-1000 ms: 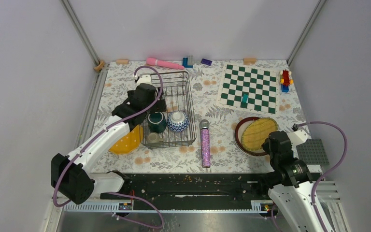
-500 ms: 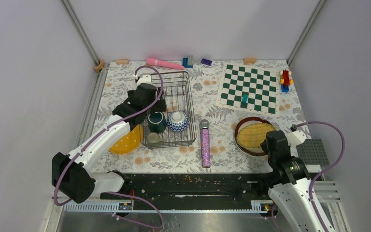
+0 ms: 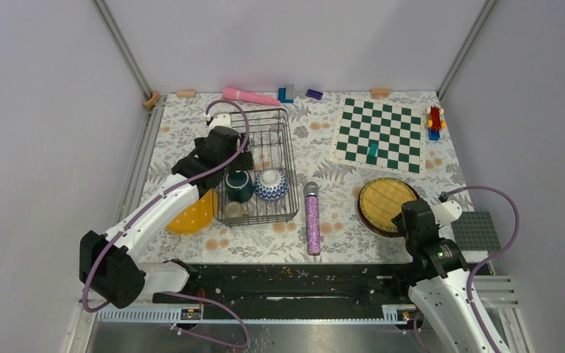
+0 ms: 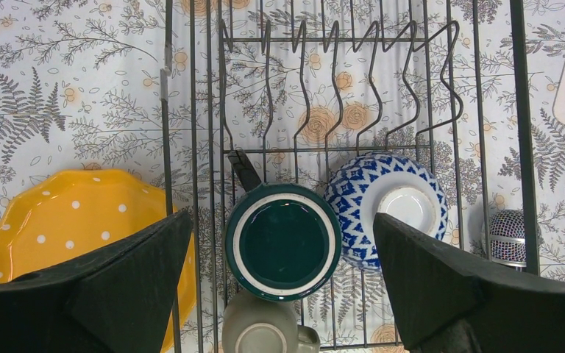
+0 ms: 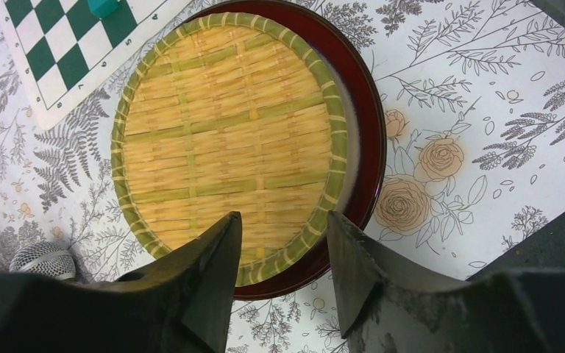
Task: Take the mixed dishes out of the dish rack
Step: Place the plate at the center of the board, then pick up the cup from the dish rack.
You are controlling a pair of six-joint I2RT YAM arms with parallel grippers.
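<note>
The dish rack (image 3: 257, 147) stands left of centre, its upright dividers (image 4: 338, 81) bare. Upside down at its near end sit a dark teal mug (image 4: 283, 241), a blue patterned bowl (image 4: 390, 206) and a small greyish cup (image 4: 261, 331). A yellow dotted plate (image 3: 193, 213) lies on the table outside the rack's left wall. My left gripper (image 4: 281, 217) hangs wide open above the mug, holding nothing. At the right, a woven straw-yellow plate (image 5: 228, 140) lies flat on a dark red-rimmed plate (image 5: 364, 110). My right gripper (image 5: 283, 217) stands open over their near rim, gripping neither.
A glittery purple cylinder (image 3: 313, 220) lies between the rack and the stacked plates. A chessboard (image 3: 380, 134) with a teal piece is at the back right, toy bricks (image 3: 434, 121) beside it. A pink item (image 3: 250, 95) lies at the back edge, a grey baseplate (image 3: 478, 232) at the near right.
My right gripper has opened and let go of the woven plate, which now lies flat on the red-rimmed plate; the right arm drew back slightly. The left arm has not moved.
</note>
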